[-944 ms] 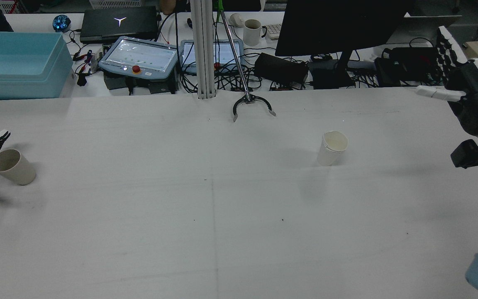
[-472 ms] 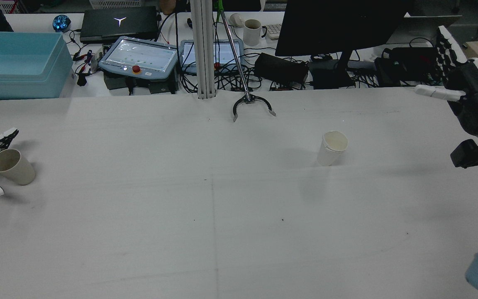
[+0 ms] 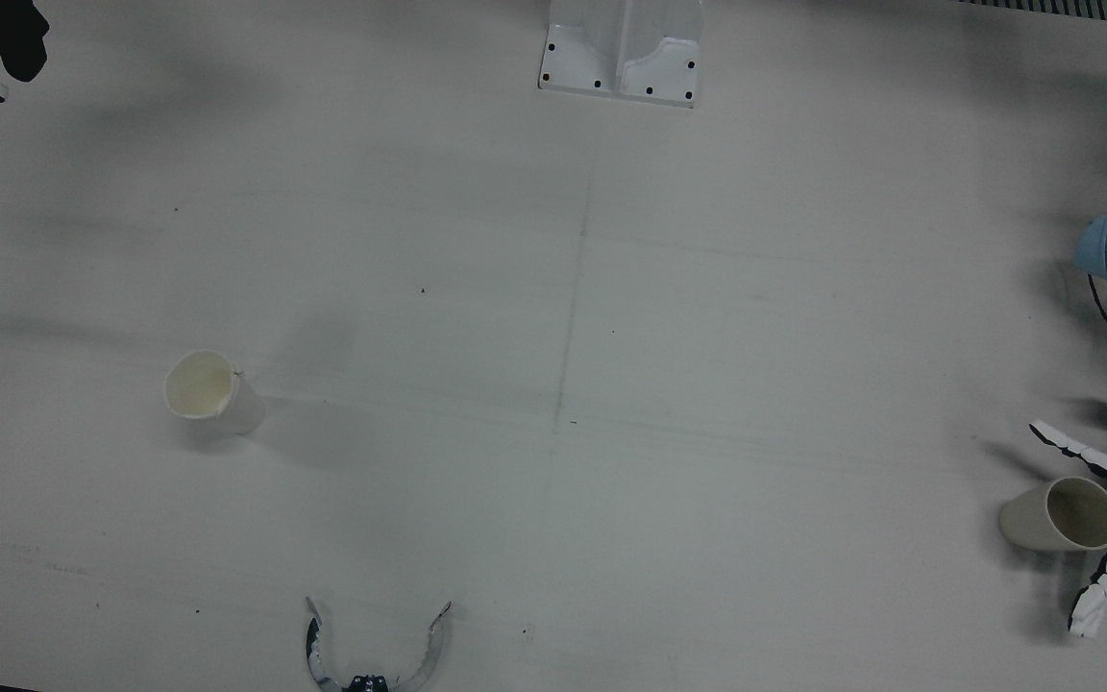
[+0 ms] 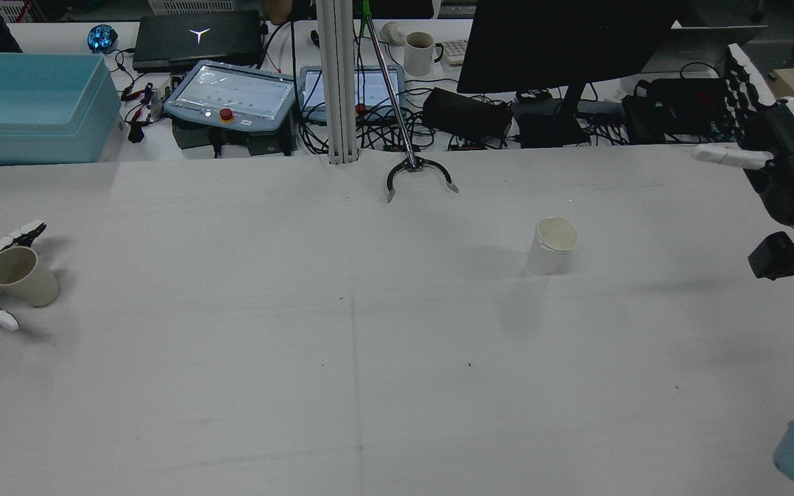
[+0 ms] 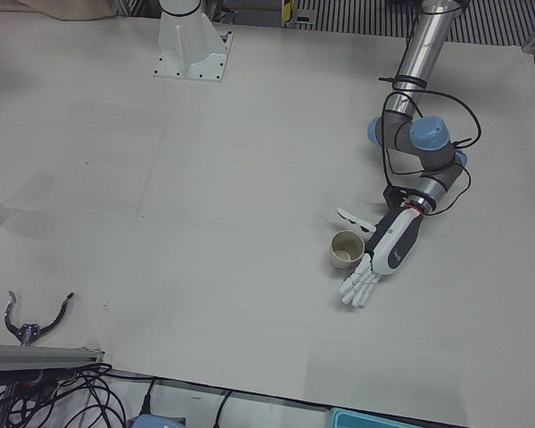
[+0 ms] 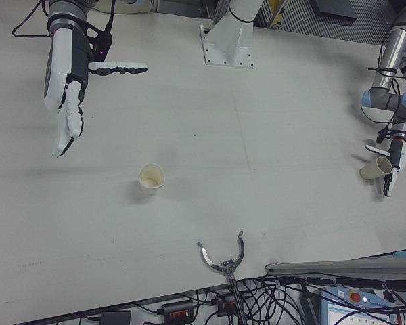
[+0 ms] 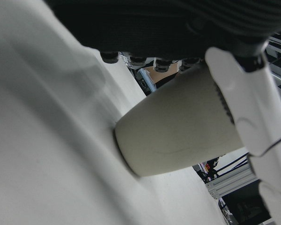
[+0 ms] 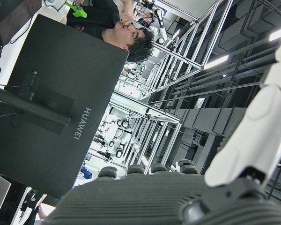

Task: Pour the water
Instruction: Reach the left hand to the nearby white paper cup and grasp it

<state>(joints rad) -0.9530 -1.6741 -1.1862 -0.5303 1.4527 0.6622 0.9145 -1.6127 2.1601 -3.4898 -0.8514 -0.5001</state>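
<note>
Reaching for the beige cup is the step in hand. The left hand is placed right beside that cup, with its fingers spread apart around it but not yet closed. The white cup is seen standing upright, well apart from the beige cup, across the table. The right hand is held high, far from the beige cup, fingers apart and empty. Next, the fingers must be closed firmly on the beige cup, then it must be lifted and carried to the white cup.
</note>
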